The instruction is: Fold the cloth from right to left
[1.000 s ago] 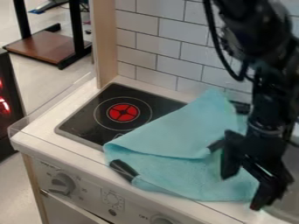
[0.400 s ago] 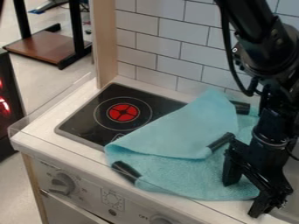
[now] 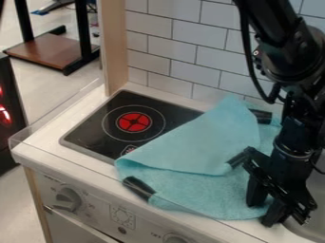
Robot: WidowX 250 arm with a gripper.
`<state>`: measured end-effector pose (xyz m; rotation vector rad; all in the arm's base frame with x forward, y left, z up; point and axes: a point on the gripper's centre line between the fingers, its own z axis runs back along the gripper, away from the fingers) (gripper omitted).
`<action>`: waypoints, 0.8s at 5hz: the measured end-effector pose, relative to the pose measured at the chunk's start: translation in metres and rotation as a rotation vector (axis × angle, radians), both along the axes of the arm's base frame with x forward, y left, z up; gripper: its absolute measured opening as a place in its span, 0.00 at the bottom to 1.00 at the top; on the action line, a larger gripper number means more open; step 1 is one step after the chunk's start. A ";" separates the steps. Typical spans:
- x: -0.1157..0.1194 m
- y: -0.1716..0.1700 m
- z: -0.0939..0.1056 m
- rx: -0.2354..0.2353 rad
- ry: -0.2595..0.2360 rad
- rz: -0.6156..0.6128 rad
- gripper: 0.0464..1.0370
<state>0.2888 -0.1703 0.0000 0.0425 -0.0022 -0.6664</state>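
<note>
The black gripper (image 3: 263, 212) hangs at the right, over the lower right corner of the teal cloth (image 3: 196, 142). Its two fingers are partway together, still apart, with teal fabric showing between them. Whether they touch the fabric is hard to tell. The cloth lies over the right part of the stove and the counter, its upper layer folded across toward the lower right. Black clips or bands sit at its lower left edge, near its middle and at its top right.
A black stovetop (image 3: 111, 118) with a red burner mark lies left of the cloth. The white tiled wall (image 3: 190, 42) rises behind. A round metallic sink edge (image 3: 311, 228) is at the lower right, and knobs line the counter's front.
Since the earlier frames the gripper's fingers have come closer together, and the cloth's lower right edge has drawn in slightly. Earlier, the arm shifted slightly right and its upper part came into clearer view.
</note>
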 end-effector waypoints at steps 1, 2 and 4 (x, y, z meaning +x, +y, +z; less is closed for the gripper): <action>-0.001 0.001 0.000 0.001 0.001 0.011 0.17; -0.004 0.004 0.001 0.005 0.004 0.007 0.03; -0.005 0.012 0.031 -0.043 -0.025 0.030 0.00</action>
